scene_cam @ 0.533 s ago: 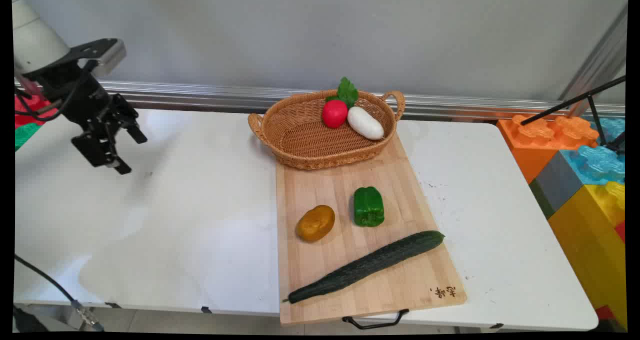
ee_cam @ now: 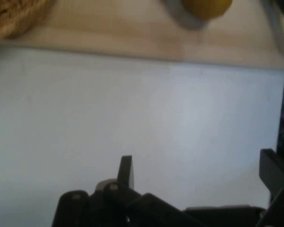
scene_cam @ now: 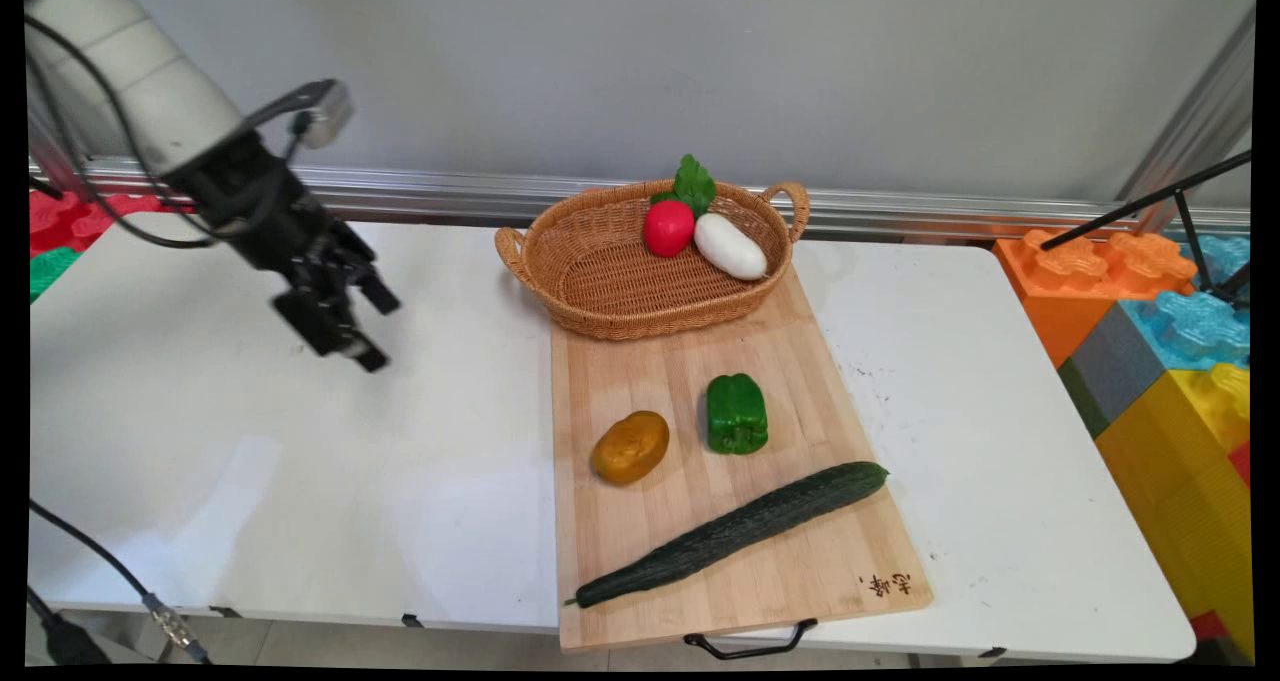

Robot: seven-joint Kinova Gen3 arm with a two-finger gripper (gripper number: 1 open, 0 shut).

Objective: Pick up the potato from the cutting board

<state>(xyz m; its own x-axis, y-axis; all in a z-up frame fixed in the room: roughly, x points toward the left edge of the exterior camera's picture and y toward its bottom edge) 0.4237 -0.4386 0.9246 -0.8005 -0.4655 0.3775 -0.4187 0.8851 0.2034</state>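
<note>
Gripper [scene_cam: 365, 331] has moved right from far left of frame, now closer to wooden board [scene_cam: 800, 561]. Fingers [ee_cam: 126, 171] spread wide, nothing between them. Hangs over bare white table [scene_cam: 300, 481], upper left of frame.

Nearest thing: yellow-brown potato [scene_cam: 630, 447] on board, well apart. Beside it green pepper [scene_cam: 737, 414], long cucumber [scene_cam: 730, 533] below. Basket [scene_cam: 610, 281] at top middle holds red radish [scene_cam: 668, 227] and white one [scene_cam: 730, 247]. Nothing on board moved.
</note>
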